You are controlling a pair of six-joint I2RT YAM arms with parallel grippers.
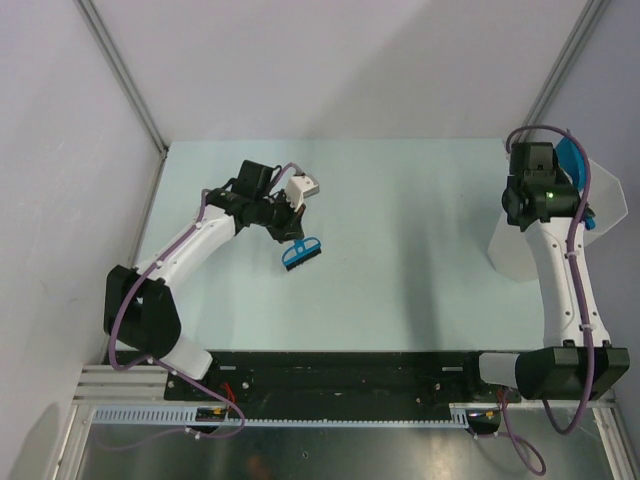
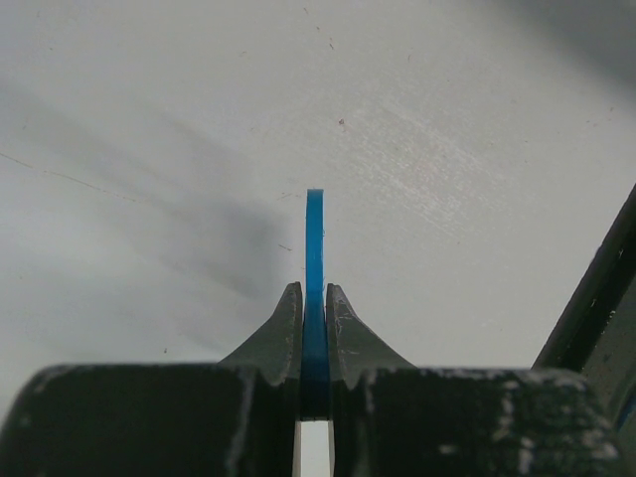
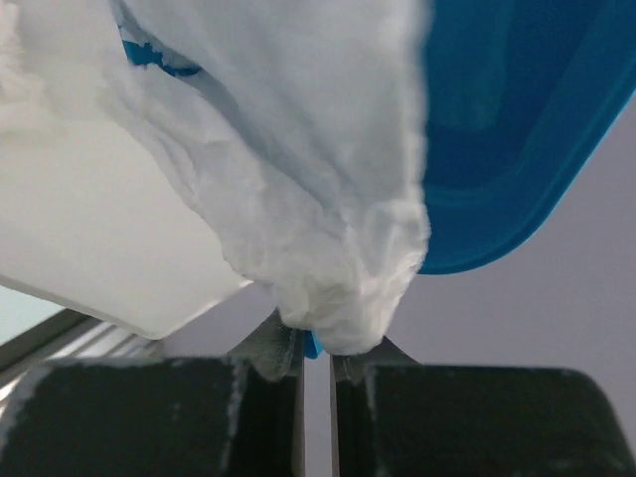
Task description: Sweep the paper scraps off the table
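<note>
L pincer [image 2: 314,298] clamped tight on blue brush [image 1: 300,253], held above counter [image 1: 400,270] (no wads seen loose on it, top view). R pincer [image 3: 316,344] pinched on blue dustpan [image 3: 517,129]; paper scraps [image 3: 298,179] heaped in it over white bin [image 1: 515,255]. Step: dumping. Next: tip steeper.

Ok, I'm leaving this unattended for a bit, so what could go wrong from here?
The paper wad hangs against the blue dustpan right over the jaws of the right gripper; it may snag there or drop outside the white bin. The left gripper pinches the blue brush by a thin edge, so it might twist or slip.
</note>
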